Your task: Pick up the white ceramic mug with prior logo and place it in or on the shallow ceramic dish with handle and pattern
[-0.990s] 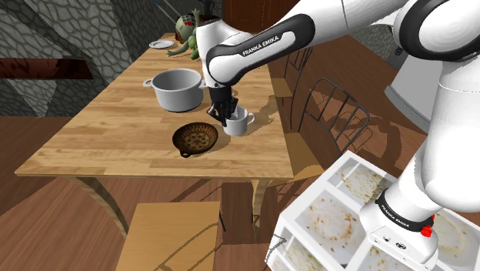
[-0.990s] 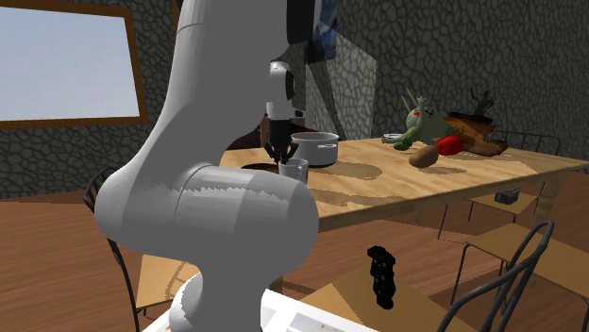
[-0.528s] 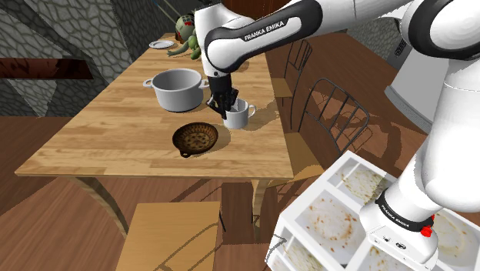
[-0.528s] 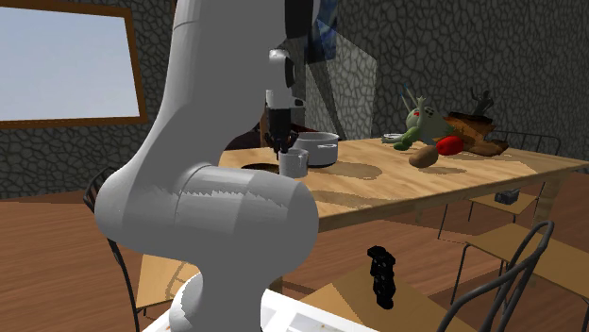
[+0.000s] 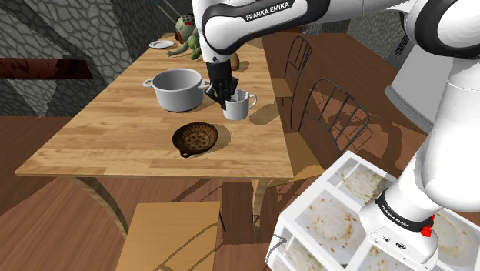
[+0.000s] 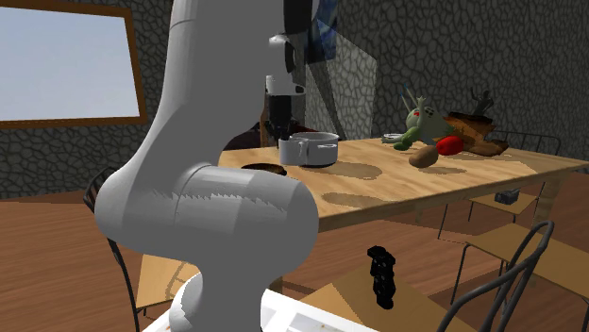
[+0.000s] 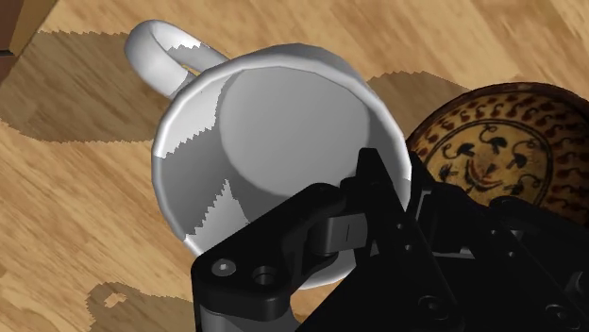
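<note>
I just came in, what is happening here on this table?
The robot arm's black gripper is shut on the rim of the white mug and holds it, apparently just above the wooden table. The brown patterned dish lies empty close by; the mug is not yet in it. A grey pot stands beside.

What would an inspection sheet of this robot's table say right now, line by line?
Surface: wooden table, light planks.
Job's things: white mug clasped at its rim, apparently raised off the table; brown patterned dish beside it, nothing in it.
Clutter: grey pot; green plush toy and small plate farther along the table.
Grippers: black gripper shut on the mug's rim, one finger inside.
Cables: nothing seen.
Surroundings: chairs, stone walls, a window.
</note>
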Tool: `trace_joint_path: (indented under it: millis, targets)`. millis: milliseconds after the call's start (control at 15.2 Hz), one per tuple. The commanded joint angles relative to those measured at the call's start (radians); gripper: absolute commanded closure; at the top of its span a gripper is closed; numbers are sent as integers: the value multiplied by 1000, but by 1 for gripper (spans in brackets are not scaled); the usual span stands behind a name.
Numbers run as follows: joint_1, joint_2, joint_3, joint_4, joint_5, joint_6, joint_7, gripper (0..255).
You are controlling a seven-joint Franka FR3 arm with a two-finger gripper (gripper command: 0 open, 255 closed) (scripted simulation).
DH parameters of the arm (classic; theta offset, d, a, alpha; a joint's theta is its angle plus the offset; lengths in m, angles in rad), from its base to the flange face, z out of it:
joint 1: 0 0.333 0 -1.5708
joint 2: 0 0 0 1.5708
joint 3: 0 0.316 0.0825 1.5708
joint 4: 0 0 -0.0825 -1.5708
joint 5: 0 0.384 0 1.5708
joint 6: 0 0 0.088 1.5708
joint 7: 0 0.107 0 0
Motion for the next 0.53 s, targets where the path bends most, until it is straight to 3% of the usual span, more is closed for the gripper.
trace_joint_path:
  millis: [0, 132, 462]
  targets:
    - [2, -3, 1, 23, 1, -27, 1, 255]
    - [3, -6, 2, 45, 2, -52, -1, 255]
    - [85, 137, 26, 279, -27, -149, 90, 255]
